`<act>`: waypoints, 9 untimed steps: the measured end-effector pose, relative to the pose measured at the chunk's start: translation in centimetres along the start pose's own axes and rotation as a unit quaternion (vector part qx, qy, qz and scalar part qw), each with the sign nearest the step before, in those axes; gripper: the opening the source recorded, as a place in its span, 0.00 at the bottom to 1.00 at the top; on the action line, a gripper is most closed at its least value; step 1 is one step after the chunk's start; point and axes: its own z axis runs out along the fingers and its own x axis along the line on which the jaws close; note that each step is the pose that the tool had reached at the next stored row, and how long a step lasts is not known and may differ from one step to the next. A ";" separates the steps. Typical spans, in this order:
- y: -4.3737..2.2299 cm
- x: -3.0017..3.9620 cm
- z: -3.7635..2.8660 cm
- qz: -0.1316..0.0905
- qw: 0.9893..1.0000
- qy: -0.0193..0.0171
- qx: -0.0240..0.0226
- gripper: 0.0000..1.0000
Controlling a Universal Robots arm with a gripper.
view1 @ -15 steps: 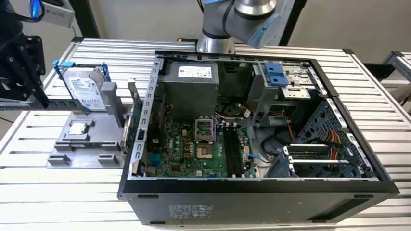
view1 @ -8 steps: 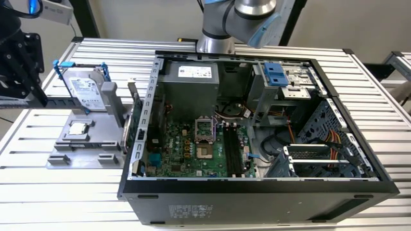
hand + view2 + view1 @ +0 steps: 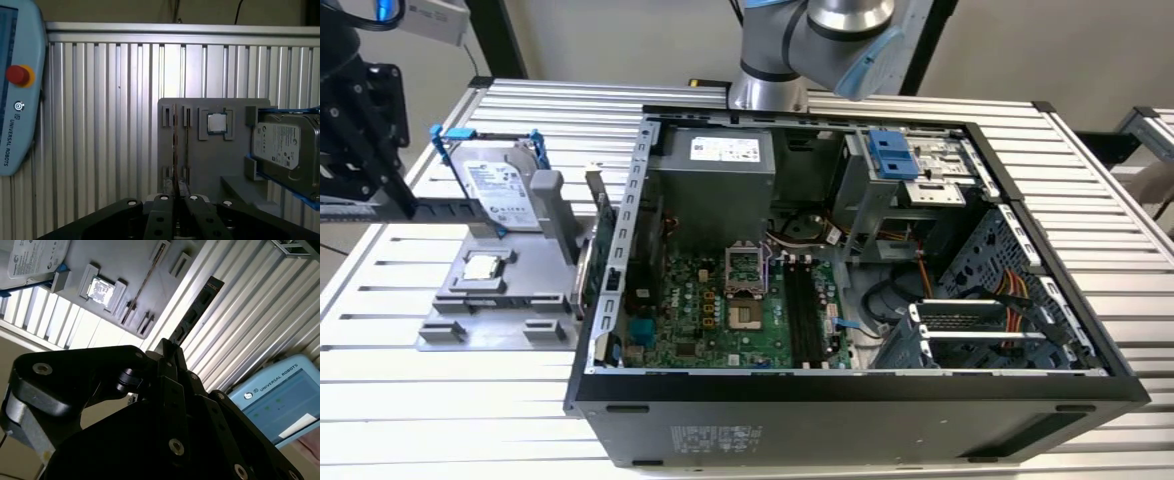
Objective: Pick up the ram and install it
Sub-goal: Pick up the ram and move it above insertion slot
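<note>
Both wrist views show my claw (image 3: 177, 198) clenched on one end of the ram (image 3: 175, 145), which sticks straight out from the fingertips, edge-on to the first wrist view. Beyond it the gray holder (image 3: 200, 165) sits on the ribbed desk (image 3: 100, 125), hard drive (image 3: 282, 142) at one edge, with open slats toward the pendant (image 3: 15, 100).

ram (image 3: 196, 310) 2 | hard drive (image 3: 500, 190) 1 | processor chip (image 3: 483, 266) 1 | computer case (image 3: 854, 395) 1 | pendant (image 3: 15, 100) 1

Pincer (image 3: 178, 199) clamps ram (image 3: 175, 150) edge-on, over grey holder (image 3: 210, 160).
</note>
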 end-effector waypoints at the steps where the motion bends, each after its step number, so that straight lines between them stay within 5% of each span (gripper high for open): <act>1: 0.00 0.00 -0.05 0.000 1.000 0.000 0.000 0.00; 9: 0.00 0.00 -0.31 0.000 1.000 0.000 0.000 0.00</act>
